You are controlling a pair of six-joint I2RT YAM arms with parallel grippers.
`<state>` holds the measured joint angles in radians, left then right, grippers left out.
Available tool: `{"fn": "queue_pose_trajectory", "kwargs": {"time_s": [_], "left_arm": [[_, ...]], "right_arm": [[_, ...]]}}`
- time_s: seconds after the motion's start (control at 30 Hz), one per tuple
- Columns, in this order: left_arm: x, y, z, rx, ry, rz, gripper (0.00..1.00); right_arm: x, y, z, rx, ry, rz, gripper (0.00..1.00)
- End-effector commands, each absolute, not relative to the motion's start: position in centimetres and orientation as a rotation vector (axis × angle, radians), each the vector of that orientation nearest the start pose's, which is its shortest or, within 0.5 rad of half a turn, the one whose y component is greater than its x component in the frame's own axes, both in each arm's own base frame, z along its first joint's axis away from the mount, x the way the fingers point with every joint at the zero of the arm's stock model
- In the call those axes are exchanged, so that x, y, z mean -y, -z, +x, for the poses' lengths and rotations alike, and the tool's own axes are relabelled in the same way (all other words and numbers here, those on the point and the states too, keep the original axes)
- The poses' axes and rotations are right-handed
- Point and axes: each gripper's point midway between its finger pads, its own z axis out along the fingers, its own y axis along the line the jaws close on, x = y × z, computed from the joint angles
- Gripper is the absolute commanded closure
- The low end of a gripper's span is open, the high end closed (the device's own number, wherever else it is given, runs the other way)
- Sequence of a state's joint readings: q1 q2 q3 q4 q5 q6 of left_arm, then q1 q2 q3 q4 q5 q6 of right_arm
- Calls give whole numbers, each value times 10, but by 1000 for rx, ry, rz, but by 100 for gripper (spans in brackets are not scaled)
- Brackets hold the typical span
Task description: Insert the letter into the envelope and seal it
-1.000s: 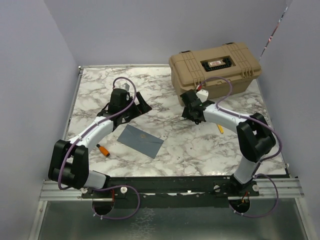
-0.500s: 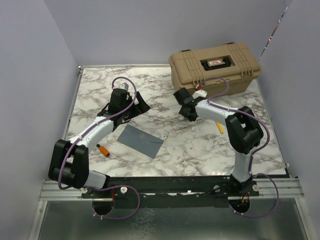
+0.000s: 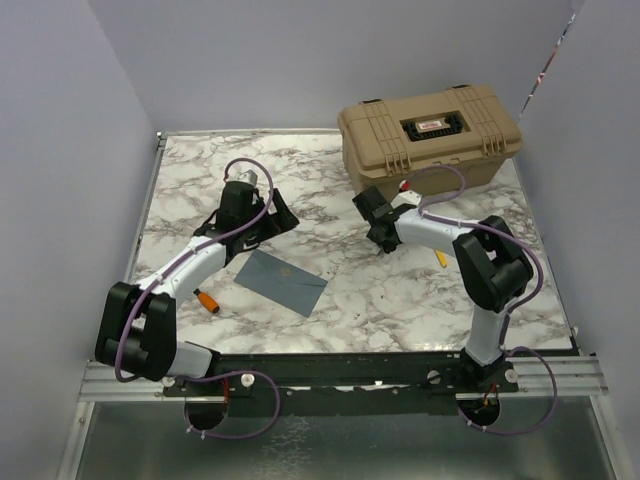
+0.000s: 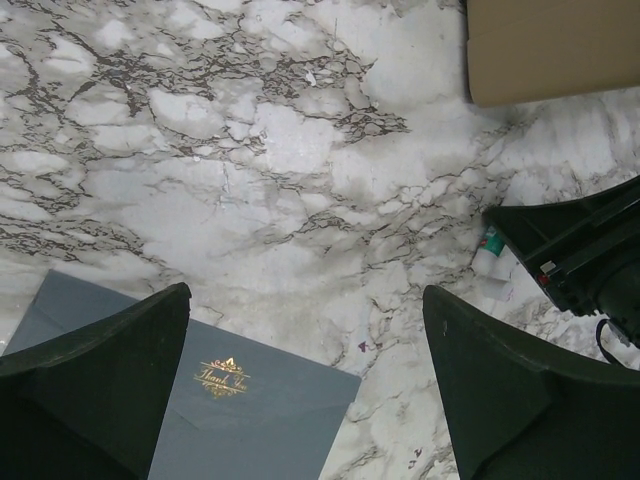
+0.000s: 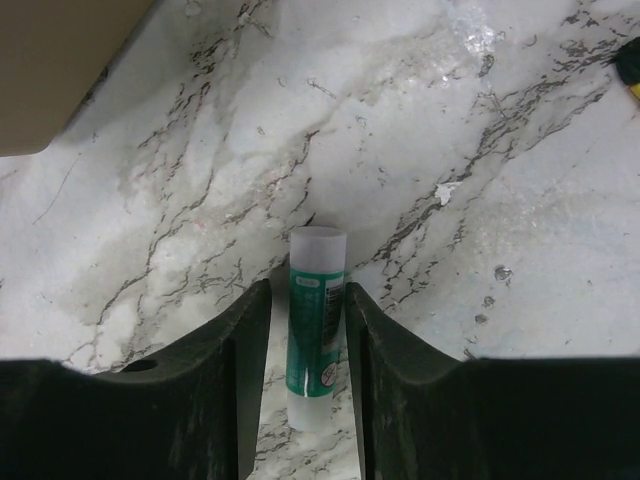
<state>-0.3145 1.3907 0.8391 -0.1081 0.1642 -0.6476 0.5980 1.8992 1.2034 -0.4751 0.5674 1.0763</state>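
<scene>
Glue stick sits between the right gripper's close fingers, but I cannot tell if they squeeze it. The left gripper's fingers are wide apart above the envelope, lower left of middle. A loose hold could drop the glue.

Surface: white marble-pattern table with grey veining, seen from the arms' side.

- 1 o'clock, near the far edge: tan hard case, lid down, black latch plate on top.
- 8 o'clock from centre: envelope, slate grey, lying flat and skewed, long axis running 10 to 4 o'clock. Small gold script mark faces up.
- Further out at 8 o'clock, apart from the envelope: small orange-and-black tool.
- 4 o'clock: small yellow object, partly hidden, type unclear.
- Just right of centre, near the case's front corner: green-and-white glue stick, on its side, translucent cap toward 12 o'clock in the right wrist view.
</scene>
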Motion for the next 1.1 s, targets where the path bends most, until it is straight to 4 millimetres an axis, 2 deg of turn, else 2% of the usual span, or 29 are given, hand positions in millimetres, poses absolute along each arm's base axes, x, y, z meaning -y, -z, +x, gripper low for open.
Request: {"fn": "queue_pose_trajectory", "kwargs": {"time_s": [0.0, 0.17, 0.23, 0.33, 0.43, 0.5, 0.57, 0.63, 0.7, 0.77, 0.9, 1.07], "left_arm": [[165, -126, 340, -2285, 675, -264, 1], [163, -129, 332, -2277, 687, -269, 1], [163, -130, 329, -2273, 691, -274, 1], [163, -135, 325, -2263, 704, -279, 1], [164, -140, 323, -2255, 722, -273, 1], [164, -144, 323, -2246, 726, -272, 1], [165, -150, 324, -2239, 733, -263, 1], [168, -157, 325, -2233, 748, -249, 1], [173, -165, 325, -2225, 786, -226, 1], [179, -176, 328, -2211, 824, -218, 1], [196, -207, 330, -2175, 955, -189, 1], [226, -248, 324, -2123, 1230, -158, 1]], "right_arm": [[-162, -5, 345, -2424, 170, 724, 61], [-166, -2, 328, -2508, 129, 678, 61], [-168, 2, 323, -2561, 152, 652, 66], [-170, 9, 319, -2614, 172, 623, 79], [-180, 5, 326, -2603, 92, 577, 89], [-189, -5, 339, -2562, 17, 533, 91], [-206, -25, 356, -2517, -101, 430, 92], [-238, -57, 375, -2452, -291, 233, 92], [-262, -95, 382, -2373, -432, 84, 92], [-282, -129, 379, -2297, -576, -55, 92], [-312, -180, 351, -2155, -851, -333, 91], [-330, -214, 309, -1954, -1062, -663, 92]]}}
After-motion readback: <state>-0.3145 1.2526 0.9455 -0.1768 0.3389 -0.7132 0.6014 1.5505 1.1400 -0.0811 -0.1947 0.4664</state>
